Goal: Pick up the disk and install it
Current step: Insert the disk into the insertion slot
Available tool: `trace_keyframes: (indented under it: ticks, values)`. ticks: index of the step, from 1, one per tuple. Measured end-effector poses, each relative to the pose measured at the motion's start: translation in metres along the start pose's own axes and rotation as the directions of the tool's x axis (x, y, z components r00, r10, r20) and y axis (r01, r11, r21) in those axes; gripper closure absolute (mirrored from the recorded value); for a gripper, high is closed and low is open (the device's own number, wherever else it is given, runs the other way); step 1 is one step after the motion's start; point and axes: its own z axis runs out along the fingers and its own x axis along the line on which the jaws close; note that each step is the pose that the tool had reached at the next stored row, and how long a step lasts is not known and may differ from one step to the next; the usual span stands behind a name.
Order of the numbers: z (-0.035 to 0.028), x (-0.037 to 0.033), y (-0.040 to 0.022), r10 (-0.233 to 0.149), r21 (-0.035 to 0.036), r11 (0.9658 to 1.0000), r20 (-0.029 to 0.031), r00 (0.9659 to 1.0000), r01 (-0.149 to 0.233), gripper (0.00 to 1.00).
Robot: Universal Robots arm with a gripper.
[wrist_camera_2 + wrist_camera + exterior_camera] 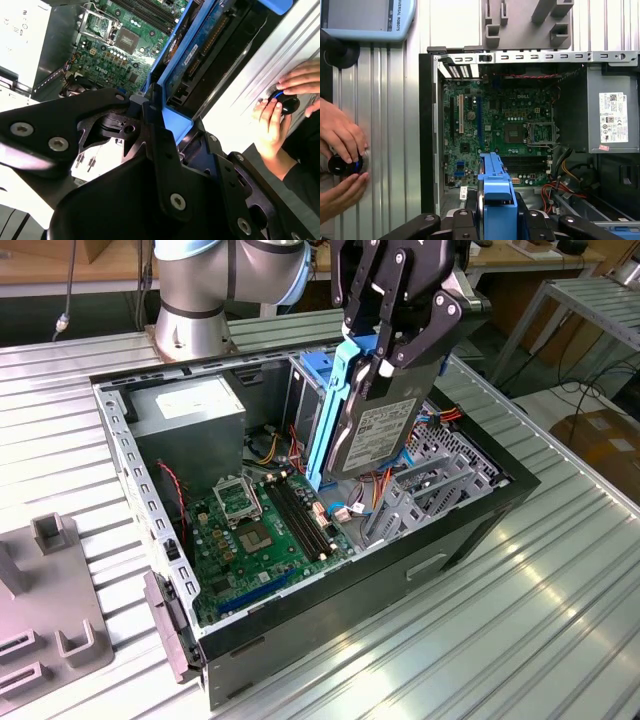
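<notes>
Clamping blue-framed dark grey rectangular disk (385,435) in black gripper (378,352) above open black metal case (470,530), risking cable (378,485) snag from tilt.

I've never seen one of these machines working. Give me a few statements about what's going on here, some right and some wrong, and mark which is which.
1. The gripper is clamped on the disk, holding it on edge over the computer case. True.
2. The disk lies flat on the table. False: it is up in the gripper.
3. The case is closed. False: it is open, and the green motherboard shows inside.
4. In the first wrist view, a person's hands are on a small black knob beside the case. True.
</notes>
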Motion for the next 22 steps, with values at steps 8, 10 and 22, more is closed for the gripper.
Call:
trace_keyframes:
  ticks: [8, 10, 22]
  values:
    - [0.0000, 0.0004, -0.0001, 0.000, 0.0000, 1.0000, -0.0001, 1.0000, 0.000, 0.63]
    - [0.0005, 0.0043, -0.0008, 0.000, 0.0000, 1.0000, -0.0002, 1.0000, 0.000, 0.63]
    - [0.0079, 0.0111, -0.0457, 0.000, 0.0001, 1.0000, -0.0030, 1.0000, 0.000, 0.63]
